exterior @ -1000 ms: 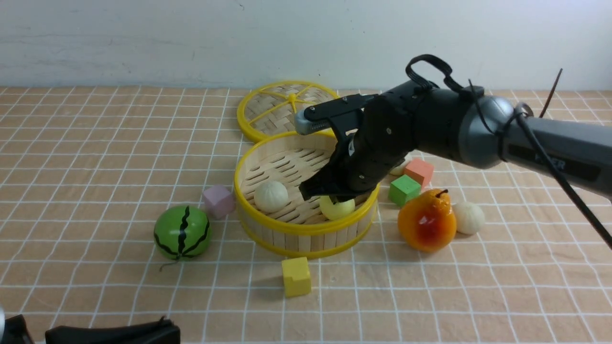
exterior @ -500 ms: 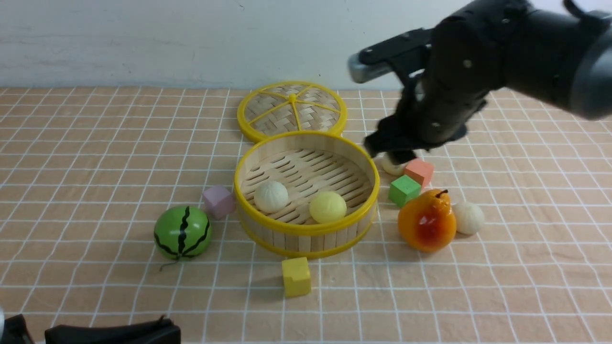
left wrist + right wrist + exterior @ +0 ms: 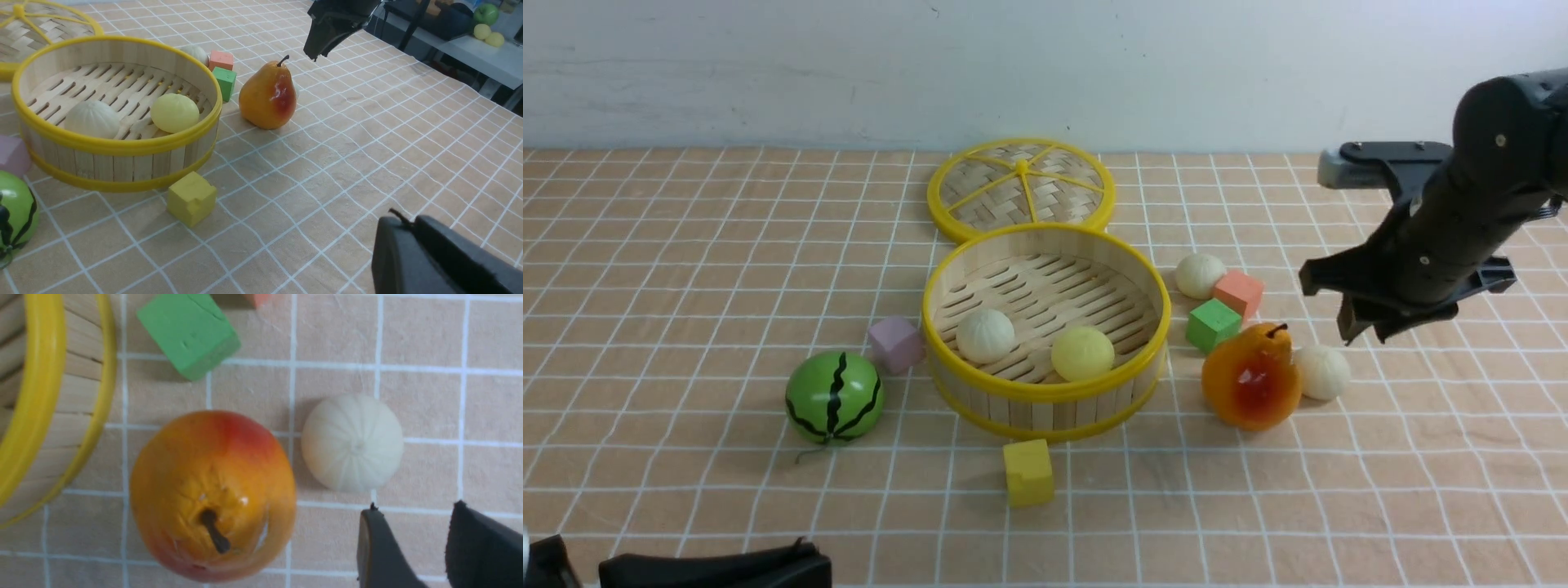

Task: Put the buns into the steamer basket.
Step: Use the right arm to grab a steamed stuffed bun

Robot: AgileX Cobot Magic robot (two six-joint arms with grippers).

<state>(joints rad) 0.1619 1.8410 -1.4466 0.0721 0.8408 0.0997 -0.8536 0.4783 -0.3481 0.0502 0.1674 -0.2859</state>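
Black, rounded arm housing with small screws and dark, angular fingers.

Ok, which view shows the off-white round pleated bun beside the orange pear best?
The right wrist view: the bun appears large, whole, its pleats clear. The front view shows most of it, partly behind the pear; the left wrist view, only a sliver.

Buns: 2 in bskt, 2 on tbl.
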